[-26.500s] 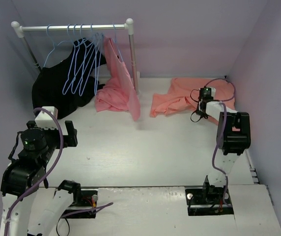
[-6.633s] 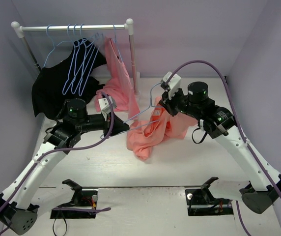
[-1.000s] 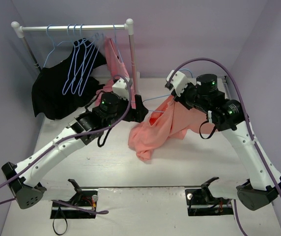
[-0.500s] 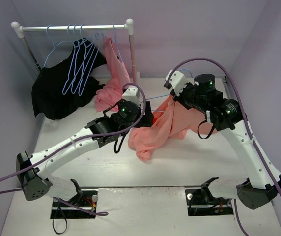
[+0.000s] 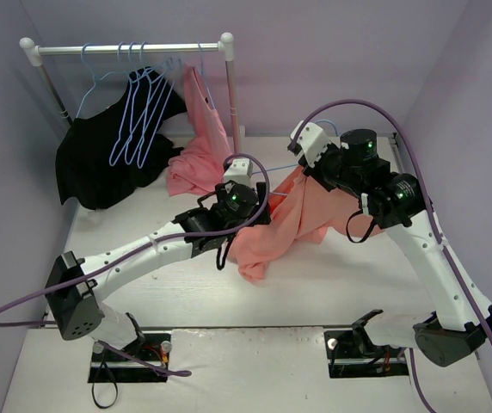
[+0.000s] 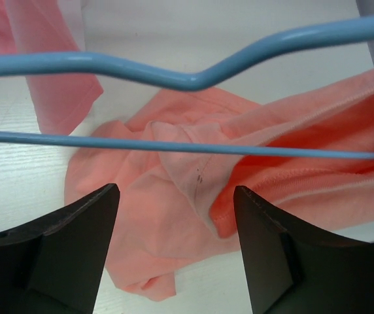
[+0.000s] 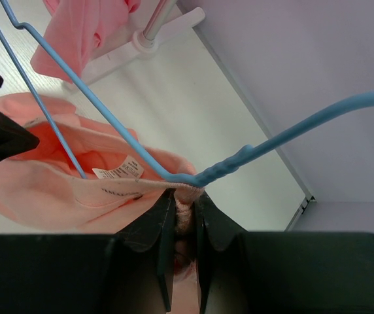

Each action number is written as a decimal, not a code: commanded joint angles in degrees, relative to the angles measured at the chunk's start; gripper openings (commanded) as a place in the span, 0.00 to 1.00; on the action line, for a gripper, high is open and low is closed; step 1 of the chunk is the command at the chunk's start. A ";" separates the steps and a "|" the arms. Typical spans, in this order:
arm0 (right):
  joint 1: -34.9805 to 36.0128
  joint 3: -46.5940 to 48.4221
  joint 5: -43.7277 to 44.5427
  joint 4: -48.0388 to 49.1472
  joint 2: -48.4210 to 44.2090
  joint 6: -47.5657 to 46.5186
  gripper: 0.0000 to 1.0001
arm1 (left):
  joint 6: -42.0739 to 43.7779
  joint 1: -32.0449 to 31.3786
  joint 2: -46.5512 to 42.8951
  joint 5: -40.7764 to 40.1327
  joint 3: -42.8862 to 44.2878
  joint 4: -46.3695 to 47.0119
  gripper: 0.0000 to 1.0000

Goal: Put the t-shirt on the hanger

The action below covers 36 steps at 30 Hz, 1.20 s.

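Note:
The salmon-pink t-shirt (image 5: 282,225) hangs limp from my right gripper (image 5: 301,165), its lower part bunched on the table. In the right wrist view my right gripper (image 7: 184,196) is shut on the shirt's ribbed collar (image 7: 186,210). The light-blue hanger (image 7: 193,176) lies across the collar, its twisted neck just above the fingertips and only one end running into the neck opening. It shows faintly from above (image 5: 272,170). My left gripper (image 5: 261,210) is open and empty at the shirt's left edge. In its view (image 6: 174,226) the hanger wires (image 6: 187,80) cross above the shirt (image 6: 167,216).
A white-capped rack bar (image 5: 126,49) at the back left carries several blue hangers (image 5: 143,112), a black garment (image 5: 91,163) and a second pink garment (image 5: 199,159). Its post (image 5: 231,103) and foot (image 7: 154,39) stand close behind the shirt. Walls close in on three sides.
My left arm has swung right, and its open gripper has moved from in front of the black garment to the shirt's left edge. My right gripper has moved up and across and still holds the collar.

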 commanded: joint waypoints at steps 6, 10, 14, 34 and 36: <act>0.48 0.12 0.72 5.77 -2.79 1.18 0.00 | -1.62 -0.08 2.61 -3.48 -0.22 7.51 0.46; 0.48 -0.77 1.28 5.77 -3.62 1.33 0.00 | -3.06 -0.08 3.94 -2.52 -0.75 7.84 0.39; 0.48 -1.69 3.23 5.77 -4.85 0.95 0.00 | -3.19 0.60 2.12 -4.15 -2.12 7.01 0.20; 0.87 -5.67 1.96 5.60 -9.09 0.06 0.00 | 11.50 13.10 -3.43 0.21 11.08 -9.81 0.00; 1.25 -5.78 2.22 5.60 -8.90 -0.07 0.00 | 14.13 13.10 -2.73 1.17 15.69 -12.31 0.00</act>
